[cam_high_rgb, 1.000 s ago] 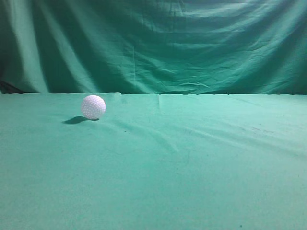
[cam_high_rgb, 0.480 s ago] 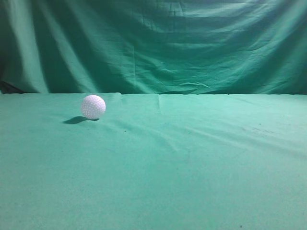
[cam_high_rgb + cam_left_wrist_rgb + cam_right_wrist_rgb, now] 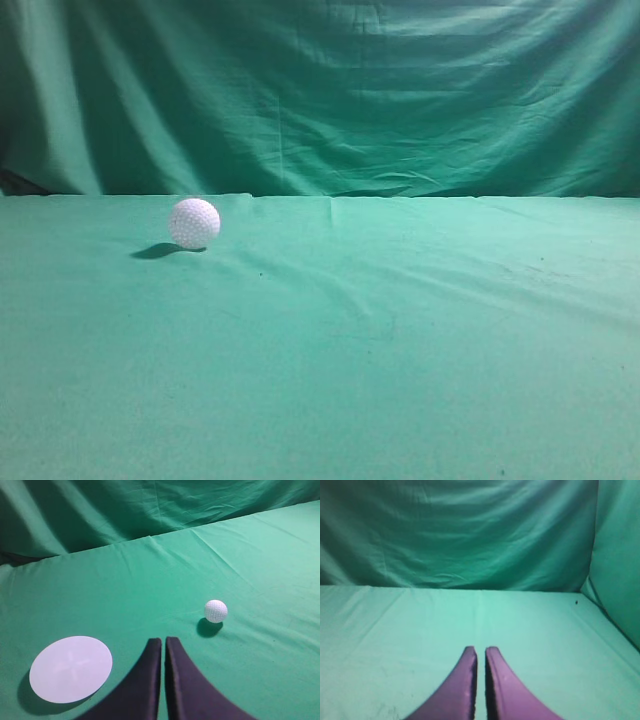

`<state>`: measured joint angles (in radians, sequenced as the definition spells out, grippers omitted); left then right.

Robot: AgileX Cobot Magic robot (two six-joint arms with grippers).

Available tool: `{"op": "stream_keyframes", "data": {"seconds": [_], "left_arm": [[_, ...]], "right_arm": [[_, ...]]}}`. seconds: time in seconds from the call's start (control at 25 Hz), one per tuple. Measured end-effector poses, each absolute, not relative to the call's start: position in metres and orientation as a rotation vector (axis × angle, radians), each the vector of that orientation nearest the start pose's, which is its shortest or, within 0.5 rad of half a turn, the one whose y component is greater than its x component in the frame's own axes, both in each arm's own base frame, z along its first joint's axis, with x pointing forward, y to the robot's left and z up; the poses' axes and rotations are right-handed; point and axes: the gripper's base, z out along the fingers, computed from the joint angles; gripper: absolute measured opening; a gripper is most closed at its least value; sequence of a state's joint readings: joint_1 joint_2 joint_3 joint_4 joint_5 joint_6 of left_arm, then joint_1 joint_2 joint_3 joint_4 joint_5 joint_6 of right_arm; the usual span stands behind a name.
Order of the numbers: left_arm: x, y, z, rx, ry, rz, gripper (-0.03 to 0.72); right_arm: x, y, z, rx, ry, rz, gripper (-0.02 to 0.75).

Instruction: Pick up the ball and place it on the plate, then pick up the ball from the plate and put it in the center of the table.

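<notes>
exterior view: the ball (image 3: 194,222) sits on the desk (image 3: 400,340), far side, left of the middle, at about 10 o'clock from the frame's centre. shadow falls to its left. no arm, no fingers and no plate show here. green backdrop curtain (image 3: 330,90) hangs behind.

left wrist view: the left fingers (image 3: 163,642) are closed, the two dark tips pressed nearly together with only a thin slit between, gripping nothing. the ball (image 3: 216,611) lies at about 2 o'clock from the tips, near but apart, not touching, resting free on the cloth. the white plate (image 3: 70,668) lies at about 8 o'clock from the tips, on the opposite side from the ball, well apart from it. the ball is round, so no long axis matters; any approach angle should do.

right wrist view: the right fingers (image 3: 480,652) are closed too, tips almost touching, holding nothing. only bare desk and curtain ahead; no ball, no plate in this view.

judgement: first step not yet done, the ball is still off the plate. the left arm looks like the nearer one, since both ball and plate sit in its view. the next move likely needs the left fingers to spread, then swing toward 2 o'clock and come down over the ball. risk: the ball may roll on the wrinkled cloth if nudged.
</notes>
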<state>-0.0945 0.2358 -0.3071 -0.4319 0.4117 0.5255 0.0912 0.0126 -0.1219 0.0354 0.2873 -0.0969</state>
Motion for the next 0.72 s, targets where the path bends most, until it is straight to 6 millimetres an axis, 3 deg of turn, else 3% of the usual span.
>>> {"op": "stream_keyframes", "data": {"seconds": [0.2, 0.72], "left_arm": [[0.064, -0.021, 0.268, 0.316, 1.76, -0.128, 0.0], [0.064, -0.021, 0.268, 0.316, 1.76, -0.128, 0.0]], "right_arm": [[0.055, 0.006, 0.187, -0.133, 1.715, 0.032, 0.048], [0.052, 0.007, 0.168, -0.126, 1.895, 0.073, 0.048]]}}
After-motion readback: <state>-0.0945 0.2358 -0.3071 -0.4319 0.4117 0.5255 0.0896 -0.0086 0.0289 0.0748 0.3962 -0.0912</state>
